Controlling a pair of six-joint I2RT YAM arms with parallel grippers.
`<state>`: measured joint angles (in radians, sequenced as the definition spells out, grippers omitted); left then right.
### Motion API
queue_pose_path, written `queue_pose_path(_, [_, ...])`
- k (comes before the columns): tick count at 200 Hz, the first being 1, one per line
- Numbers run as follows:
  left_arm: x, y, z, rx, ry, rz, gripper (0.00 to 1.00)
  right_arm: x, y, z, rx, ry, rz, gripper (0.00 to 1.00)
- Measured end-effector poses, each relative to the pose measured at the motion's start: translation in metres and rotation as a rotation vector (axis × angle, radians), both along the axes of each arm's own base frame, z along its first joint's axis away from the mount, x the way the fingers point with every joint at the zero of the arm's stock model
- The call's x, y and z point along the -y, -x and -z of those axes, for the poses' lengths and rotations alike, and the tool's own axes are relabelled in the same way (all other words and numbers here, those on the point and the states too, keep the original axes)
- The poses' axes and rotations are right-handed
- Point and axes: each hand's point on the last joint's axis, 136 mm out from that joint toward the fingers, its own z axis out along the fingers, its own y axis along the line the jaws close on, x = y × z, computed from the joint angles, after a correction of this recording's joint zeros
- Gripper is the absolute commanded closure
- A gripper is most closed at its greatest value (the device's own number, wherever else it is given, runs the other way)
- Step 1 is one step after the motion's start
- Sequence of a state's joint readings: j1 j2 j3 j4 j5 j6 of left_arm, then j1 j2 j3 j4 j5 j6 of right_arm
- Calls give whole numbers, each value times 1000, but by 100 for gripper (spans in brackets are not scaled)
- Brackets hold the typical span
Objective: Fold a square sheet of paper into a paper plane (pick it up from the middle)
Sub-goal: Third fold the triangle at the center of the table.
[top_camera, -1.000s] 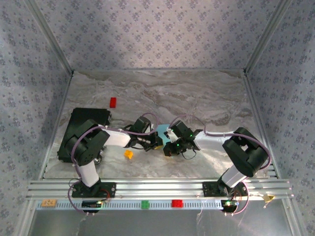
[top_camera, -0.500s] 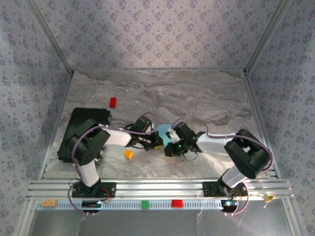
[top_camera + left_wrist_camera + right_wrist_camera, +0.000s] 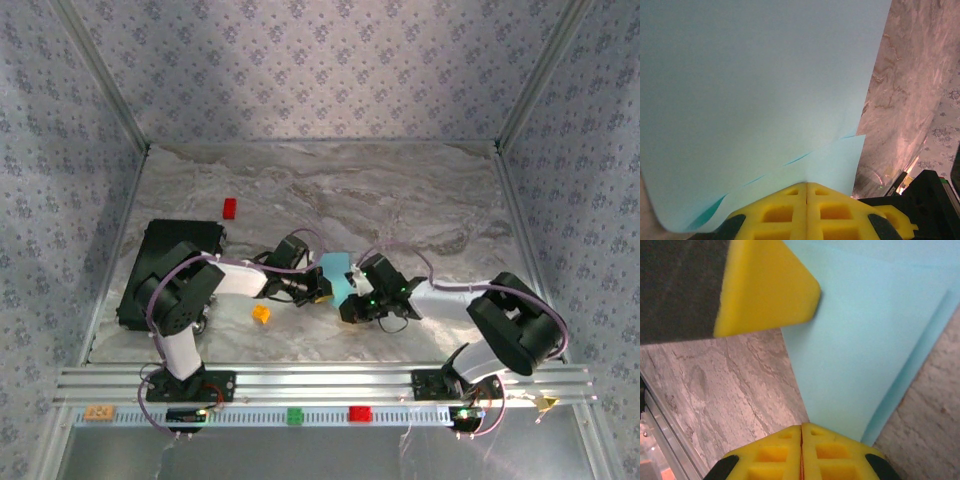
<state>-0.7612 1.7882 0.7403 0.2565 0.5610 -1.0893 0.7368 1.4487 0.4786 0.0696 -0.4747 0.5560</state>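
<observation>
Folded paper (image 3: 334,273) — long axis near-to-far

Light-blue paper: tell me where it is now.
Top view: the paper is mid-table, clamped between the left gripper and right gripper, right of the orange block.

Left arm (image 3: 185,300) and right arm (image 3: 505,335): black joint housings joined by white link segments. Each arm rises from a black base plate (image 3: 190,385). A lilac cable (image 3: 430,268) is routed externally along each arm, looping clear at the joints. Small green indicator lights (image 3: 366,292) show on the right wrist. Left fingers (image 3: 775,212) and right fingers (image 3: 772,455): yellow moulded bodies with square recesses and dark inserts at the outer corners.
</observation>
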Motion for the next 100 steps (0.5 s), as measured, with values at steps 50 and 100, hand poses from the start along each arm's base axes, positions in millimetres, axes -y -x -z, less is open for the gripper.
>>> queue_pose_path(50, [0,0,0,0,0,1,100,9,6,0,14,-26,43,91])
queue_pose_path(100, [0,0,0,0,1,1,100,26,16,-4,2,-3,83,92])
